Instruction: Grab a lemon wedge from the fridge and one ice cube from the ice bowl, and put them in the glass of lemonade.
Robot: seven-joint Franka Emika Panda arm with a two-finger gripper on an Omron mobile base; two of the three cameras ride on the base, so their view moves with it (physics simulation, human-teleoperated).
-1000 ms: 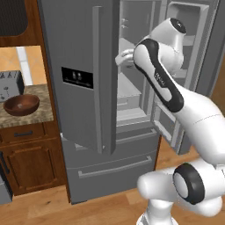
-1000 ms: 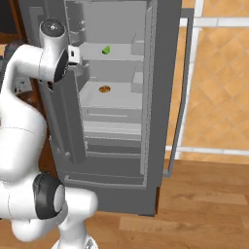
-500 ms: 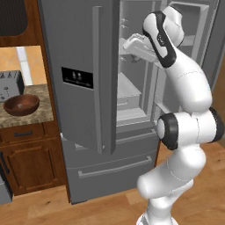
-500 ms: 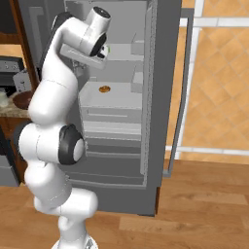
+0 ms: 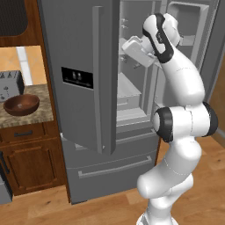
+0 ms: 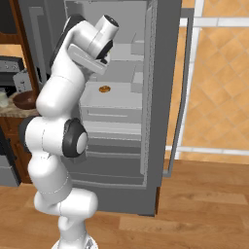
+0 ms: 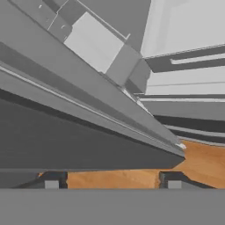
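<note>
Two fingertips (image 7: 51, 183) stand wide apart in hand view, nothing between them; gripper (image 7: 113, 182) looks down along fridge door edge toward wood floor (image 7: 203, 160). Fridge (image 5: 83, 52) open, white arm reaching into upper compartment. Small orange lump (image 6: 103, 89) on middle shelf. Lemon wedge cannot be made out. Ice bowl (image 5: 21, 104) sits on counter (image 5: 37, 117) left of fridge, beside toaster (image 5: 10, 84).

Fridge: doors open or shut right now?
Open. The fridge has both upper doors swung out, with its shelves exposed in both base views and a small orange lump on one shelf. The two drawer fronts below are shut.
</note>
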